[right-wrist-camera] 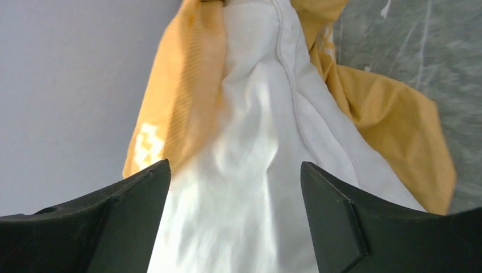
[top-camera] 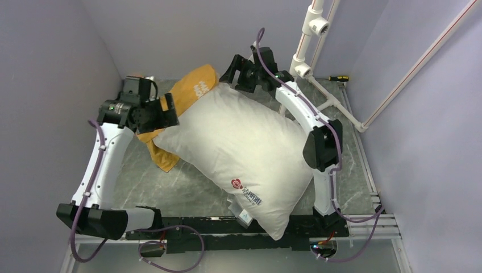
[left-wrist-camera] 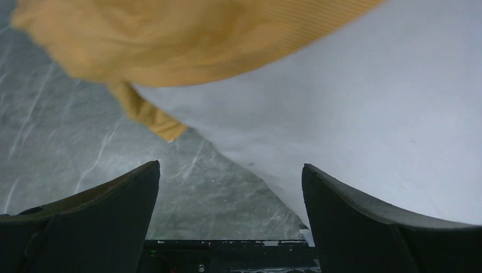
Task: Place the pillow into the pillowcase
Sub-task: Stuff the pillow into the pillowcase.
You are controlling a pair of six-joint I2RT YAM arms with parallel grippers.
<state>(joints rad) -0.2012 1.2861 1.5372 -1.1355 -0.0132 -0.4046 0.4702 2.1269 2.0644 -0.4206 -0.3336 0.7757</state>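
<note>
**Pillow Laid Aslant on Worktop, Both Grippers Spread Wide**

The pillow (top-camera: 239, 148) is laid diagonally on the grey worktop (top-camera: 187, 190), its logo end nearest the arm bases. The pillowcase (top-camera: 196, 85) is seen only by its orange side, bunched along both sides of the pillow's far end and partly pinned beneath it. The left gripper (top-camera: 169, 116) is held at the pillow's far-left edge, jaws spread wide with nothing between them. The right gripper (top-camera: 230, 75) is poised at the pillow's far corner, also wide apart, nothing clamped.
</note>
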